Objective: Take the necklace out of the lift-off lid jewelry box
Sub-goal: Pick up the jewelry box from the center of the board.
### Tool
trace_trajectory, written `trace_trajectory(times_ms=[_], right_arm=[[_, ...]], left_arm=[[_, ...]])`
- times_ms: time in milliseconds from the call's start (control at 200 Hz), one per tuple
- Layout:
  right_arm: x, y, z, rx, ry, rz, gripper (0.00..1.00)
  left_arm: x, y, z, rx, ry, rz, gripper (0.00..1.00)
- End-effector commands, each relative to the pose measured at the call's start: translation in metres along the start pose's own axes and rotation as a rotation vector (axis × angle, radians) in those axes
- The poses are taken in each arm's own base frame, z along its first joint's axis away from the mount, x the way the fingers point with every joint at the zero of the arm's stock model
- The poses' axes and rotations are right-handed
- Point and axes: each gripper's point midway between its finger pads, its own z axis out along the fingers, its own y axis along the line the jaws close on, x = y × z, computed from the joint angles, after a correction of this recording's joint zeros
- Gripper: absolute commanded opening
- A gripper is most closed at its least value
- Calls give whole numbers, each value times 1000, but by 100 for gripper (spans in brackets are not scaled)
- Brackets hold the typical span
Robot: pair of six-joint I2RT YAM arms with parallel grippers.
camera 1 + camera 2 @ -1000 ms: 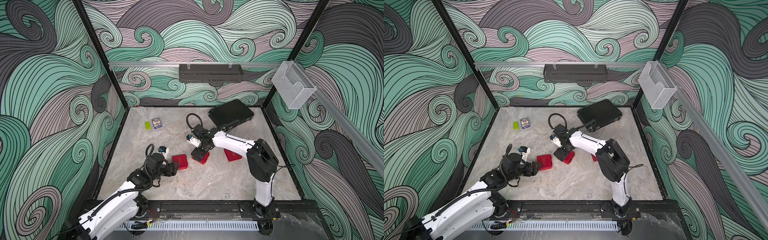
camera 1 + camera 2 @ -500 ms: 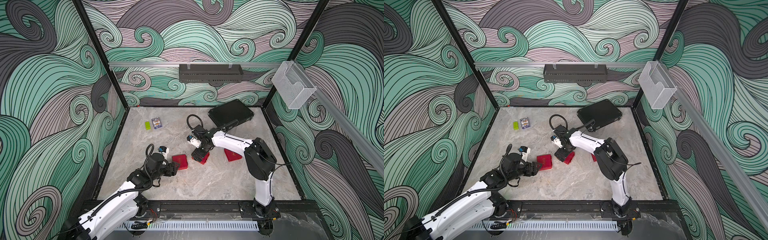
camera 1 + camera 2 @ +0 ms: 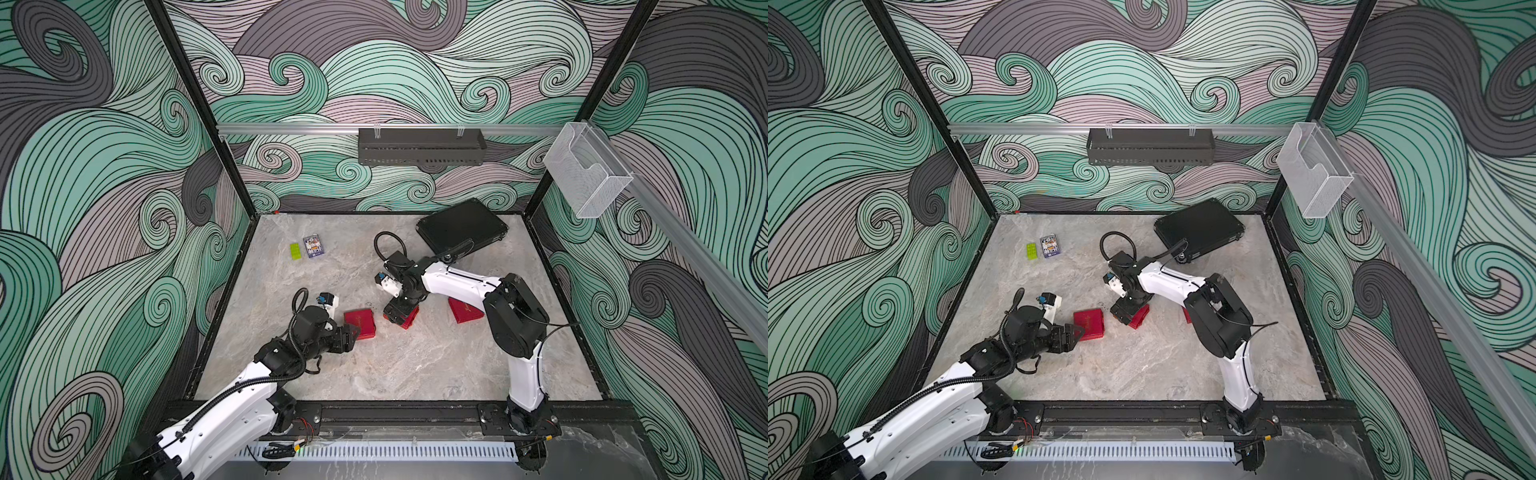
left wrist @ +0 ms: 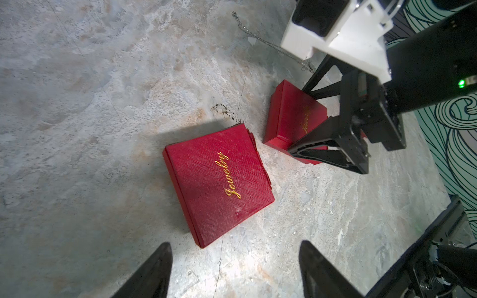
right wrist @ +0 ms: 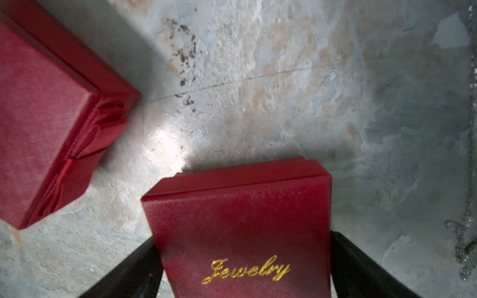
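left gripper (image 4: 235, 244) parted, right gripper (image 5: 244, 236) splayed wide

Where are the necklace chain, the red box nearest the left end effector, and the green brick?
necklace chain (image 4: 273, 48), left wrist view, on its links midway along.
red box (image 4: 204, 185), left wrist view, on the middle of its lid.
green brick (image 3: 296, 251), in a top view, on its top face.

Both top views: even, bright light, sharp, slight bowing at the edges. Wrist views: a white glare patch on the marble table (image 5: 165, 148), dark shadow behind the jewelry box (image 5: 240, 227), whose near face is blurred.
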Motion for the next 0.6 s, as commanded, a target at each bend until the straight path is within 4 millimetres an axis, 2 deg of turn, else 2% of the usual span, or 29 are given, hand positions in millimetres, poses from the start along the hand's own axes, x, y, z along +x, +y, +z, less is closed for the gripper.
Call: trace_trajectory(times_ms=[0,115,190,250,370,490,595], right_arm=[[11,1,8,-11,43,14,99],[12,-1,8,-4,45,29,96],[11,0,5,-9,38,44,89],[10,1,0,-24,25,63,83],[13,4,-13,-73,-5,125,77],[14,12,-42,-150,-73,191,75],[9,32,-88,-284,-189,232,75]], left_arm=[[-17,-9,-5,24,-38,12,76],[-16,-9,-5,24,-35,12,76],[-16,-9,-4,22,-33,12,76],[-16,-9,-4,26,-34,10,76],[-18,-13,-5,46,-39,8,76],[-24,-28,-8,119,-58,14,76],[-35,-59,-17,283,-87,37,76]])
